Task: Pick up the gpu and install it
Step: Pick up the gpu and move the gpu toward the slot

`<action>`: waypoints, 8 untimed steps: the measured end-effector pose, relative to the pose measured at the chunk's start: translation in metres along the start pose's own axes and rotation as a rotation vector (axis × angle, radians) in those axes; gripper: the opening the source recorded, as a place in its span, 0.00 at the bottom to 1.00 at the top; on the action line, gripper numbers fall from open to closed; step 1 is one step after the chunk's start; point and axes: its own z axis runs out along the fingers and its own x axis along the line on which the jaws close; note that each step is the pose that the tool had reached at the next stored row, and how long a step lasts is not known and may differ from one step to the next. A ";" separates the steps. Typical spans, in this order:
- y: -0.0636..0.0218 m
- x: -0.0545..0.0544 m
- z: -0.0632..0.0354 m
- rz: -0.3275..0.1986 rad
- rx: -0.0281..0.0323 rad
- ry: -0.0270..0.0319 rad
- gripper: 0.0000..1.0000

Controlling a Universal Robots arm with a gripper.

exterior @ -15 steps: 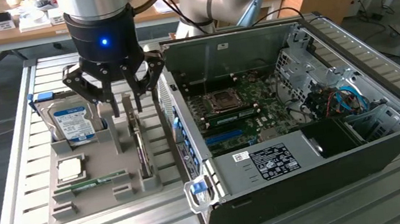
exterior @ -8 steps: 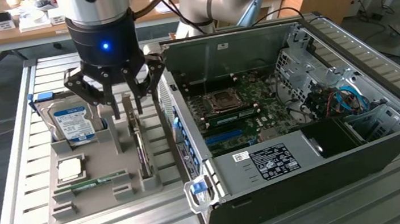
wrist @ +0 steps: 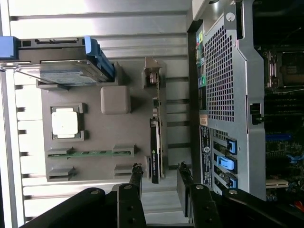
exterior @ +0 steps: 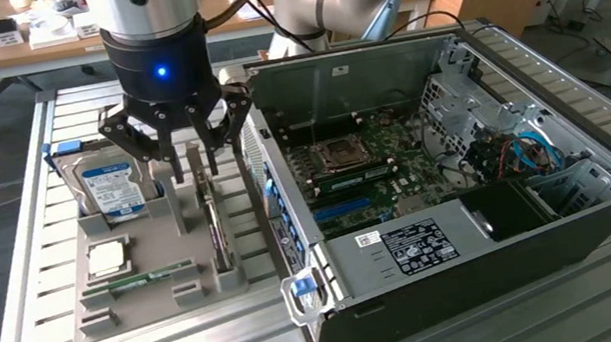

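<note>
The gpu point(exterior: 214, 221) stands on edge in a slot of the grey holder tray point(exterior: 159, 307), next to the open computer case point(exterior: 592, 223). In the wrist view the gpu point(wrist: 156, 142) appears as a thin dark strip with its silver bracket at the far end. My gripper point(exterior: 189, 155) hangs just above the card, open. Its two black fingertips point(wrist: 137, 176) sit either side of the card's line, with the gripper point(wrist: 159, 178) not touching it. Nothing is held.
The tray also holds an upright hard drive point(exterior: 109, 191) with a blue-white label, a processor chip point(exterior: 106, 258) and a narrow memory stick point(exterior: 138, 279). Inside the case lies the motherboard point(exterior: 370, 172) with blue slots. The case wall stands close beside the card.
</note>
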 end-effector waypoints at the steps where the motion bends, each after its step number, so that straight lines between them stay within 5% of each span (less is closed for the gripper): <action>1: 0.0000 0.000 0.0001 0.000 0.0000 0.0000 0.43; 8: -0.0003 0.000 0.0062 0.000 0.0000 0.0000 0.43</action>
